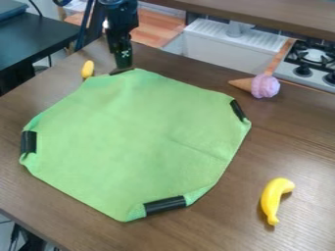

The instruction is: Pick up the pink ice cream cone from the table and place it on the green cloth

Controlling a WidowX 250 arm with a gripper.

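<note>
Upright over the far edge of the table, the black gripper [123, 66] is at the upper corner of a green cloth [137, 142]. Its lower end meets a dark piece at that corner; whether it grips the cloth cannot be told. The cloth lies spread out, roughly eight-sided, with black bands at its left [29, 142], right [237, 110] and near [165, 205] corners. Just left of the gripper stands a small yellow object [87, 69].
A toy ice cream cone [264, 86] with a pink scoop lies at the far right. A yellow banana [275, 198] rests at the near right of the brown table [304, 142]. Behind the table are a white sink [229, 45] and a stove [314, 56]; a dark table [33, 39] stands at upper left.
</note>
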